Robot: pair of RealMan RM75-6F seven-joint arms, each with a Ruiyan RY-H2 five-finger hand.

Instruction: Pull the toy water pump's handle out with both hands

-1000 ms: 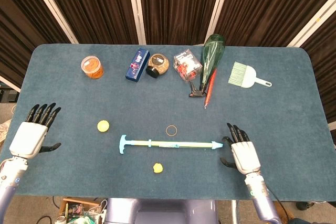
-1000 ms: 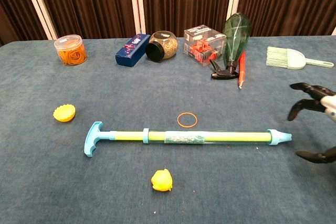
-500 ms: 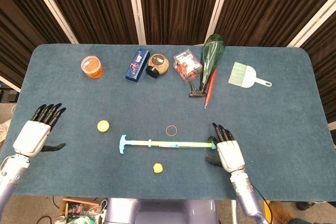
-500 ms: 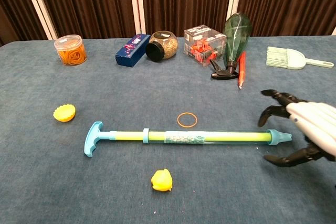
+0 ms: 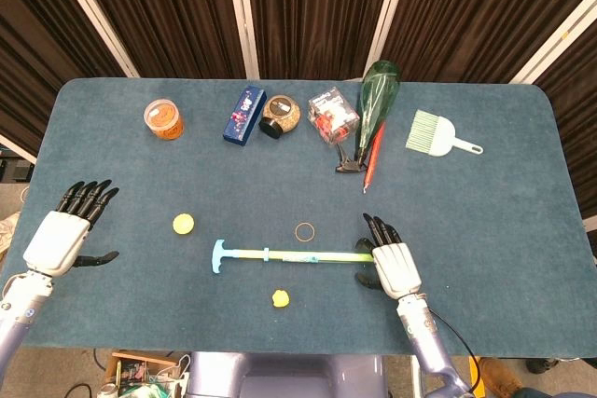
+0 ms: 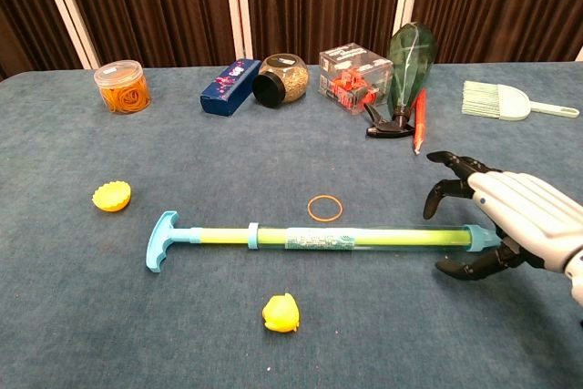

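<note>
Right hand (image 6: 515, 220) sits over the nozzle end of the toy water pump (image 6: 323, 238), fingers (image 6: 448, 190) spread and curled, thumb below the tube, fingers above it. Tube passes between them; contact not confirmed in either view, so reading it as open around the tip, not gripping. Left hand (image 5: 63, 235) is well apart at the table's (image 5: 522, 230) left edge, fingers extended and apart, holding nothing.

Pump lies flat on the near-centre of the table, long axis running left-right across both views. T-shaped handle (image 6: 164, 240) points toward the left hand's side, nozzle end toward the right hand. Rod looks pushed in, only a short length showing between handle and barrel collar.

Nearby: rubber band (image 6: 325, 208) just behind the barrel, yellow cap (image 6: 112, 196) left of the handle, small yellow toy (image 6: 281, 312) in front of the barrel.
</note>
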